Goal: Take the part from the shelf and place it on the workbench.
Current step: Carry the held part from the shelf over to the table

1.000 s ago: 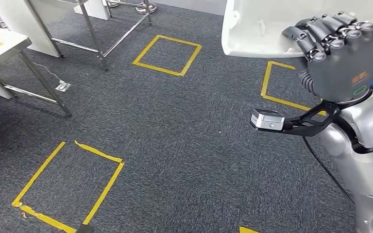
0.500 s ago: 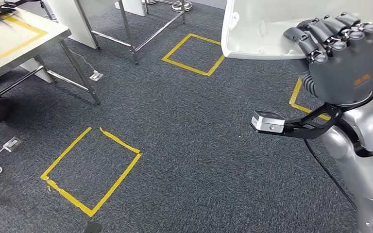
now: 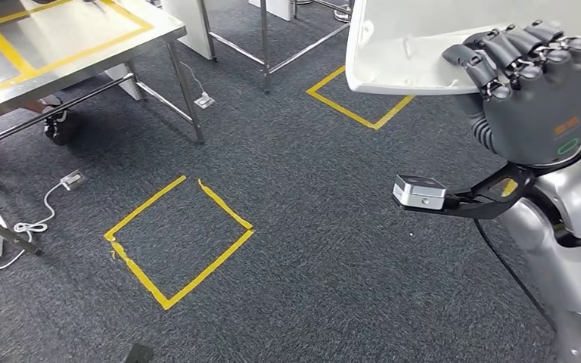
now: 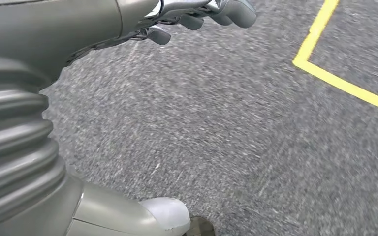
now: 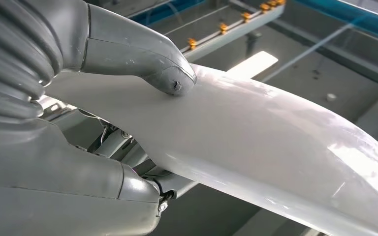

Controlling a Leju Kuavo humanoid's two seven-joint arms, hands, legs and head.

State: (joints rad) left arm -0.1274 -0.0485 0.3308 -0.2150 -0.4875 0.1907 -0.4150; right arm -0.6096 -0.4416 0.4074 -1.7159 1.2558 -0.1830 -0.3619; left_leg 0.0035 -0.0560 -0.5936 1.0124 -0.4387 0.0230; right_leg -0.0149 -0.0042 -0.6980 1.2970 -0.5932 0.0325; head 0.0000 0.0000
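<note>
White plastic, head view: I am seeing the part [image 3: 424, 45], a broad white moulded shell, being held up at the top right of my picture, above the dark carpet [image 3: 310, 249].
Right hand, head view: the right hand [image 3: 533, 91] is gripping the part's lower edge, its dark fingers [image 3: 514, 57] curling over the rim, so it is clamped on the part.
Wrist camera, head view: a small silver camera box [image 3: 419, 190] is sticking out on a black bracket just below that hand.
Workbench, head view: the metal workbench [image 3: 121, 41] is sitting at the top left, well apart from the part, with a yellow tape frame [image 3: 68, 34] marked on its top.
Floor, head view: I am looking at a yellow tape square [image 3: 179, 240] on the carpet near the middle, and a second tape square [image 3: 355, 102] partly hidden under the part.
Cables, head view: a white cable [image 3: 38, 219] and a plug block are lying on the carpet by the bench legs.
Left hand, left wrist view: the left hand [image 4: 192, 14] is hanging over blurred carpet beside a yellow tape line [image 4: 339, 83]; its fingers are lying loosely bent with nothing in them, and I cannot tell for sure how far they are closed.
Right hand, right wrist view: the grey thumb [image 5: 152, 66] is pressing on the part's smooth white surface [image 5: 275, 142], while the fingers are reaching beneath it, pinching the shell between them.
</note>
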